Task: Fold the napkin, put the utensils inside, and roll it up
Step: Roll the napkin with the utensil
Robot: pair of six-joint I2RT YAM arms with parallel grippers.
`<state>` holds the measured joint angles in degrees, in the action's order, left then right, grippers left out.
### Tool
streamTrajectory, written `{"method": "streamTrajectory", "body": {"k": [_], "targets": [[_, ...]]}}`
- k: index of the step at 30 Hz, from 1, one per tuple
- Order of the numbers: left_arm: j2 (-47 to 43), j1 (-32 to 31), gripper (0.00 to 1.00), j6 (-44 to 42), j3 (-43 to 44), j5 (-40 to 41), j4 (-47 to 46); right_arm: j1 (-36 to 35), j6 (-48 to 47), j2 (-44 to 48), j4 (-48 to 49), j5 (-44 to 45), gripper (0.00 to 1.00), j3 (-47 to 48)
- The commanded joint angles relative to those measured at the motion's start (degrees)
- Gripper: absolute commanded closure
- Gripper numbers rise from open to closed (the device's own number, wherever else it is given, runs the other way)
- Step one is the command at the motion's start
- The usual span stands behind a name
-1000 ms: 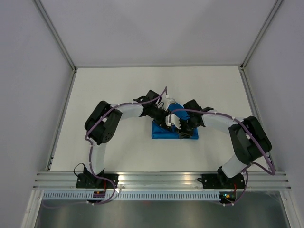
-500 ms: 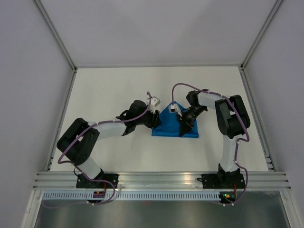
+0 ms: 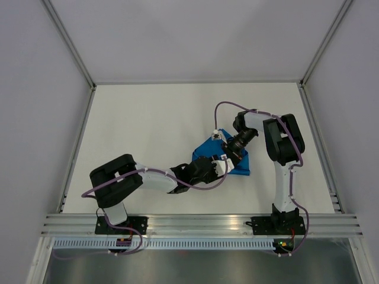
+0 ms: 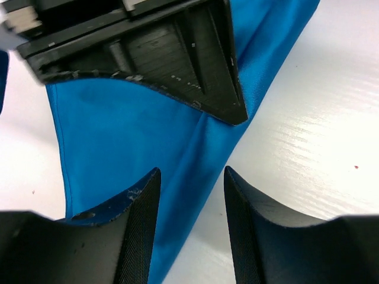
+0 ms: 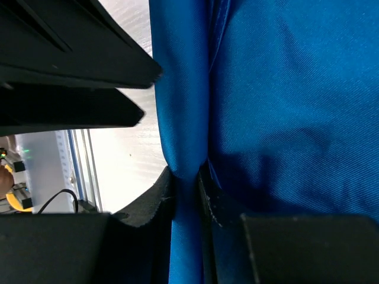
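the right fingers (image 5: 186,179) pinch a narrow fold of the napkin (image 3: 205,148), which lies on the desk (image 3: 148,118), probably to lift and carry it over. the left fingers (image 4: 190,182) stand apart, empty, over the cloth's edge just beside them. no knife shows. open desk surrounds the cloth, leaving room to sweep.

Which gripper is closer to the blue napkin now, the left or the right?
Right. The right gripper is shut on a fold of the napkin. The left gripper is open over the napkin's edge; contact is unclear.
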<state>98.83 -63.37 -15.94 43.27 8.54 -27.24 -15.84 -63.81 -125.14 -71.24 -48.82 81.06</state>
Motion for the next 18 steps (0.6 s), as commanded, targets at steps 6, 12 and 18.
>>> {"method": "streamTrajectory", "body": {"k": [6,12,18], "targets": [[5.2,-2.1,0.47,-11.8,3.9,1.3,-3.5,0.2,-2.4,-4.6,4.4,7.8,0.88,0.6],[7.3,-2.5,0.47,-12.2,5.4,-0.4,-1.2,0.2,-1.9,-5.4,4.1,7.6,0.88,1.6],[9.6,-2.3,0.55,-11.0,6.3,-3.9,1.6,0.3,-1.7,-5.7,4.2,7.4,0.88,2.1]]}}
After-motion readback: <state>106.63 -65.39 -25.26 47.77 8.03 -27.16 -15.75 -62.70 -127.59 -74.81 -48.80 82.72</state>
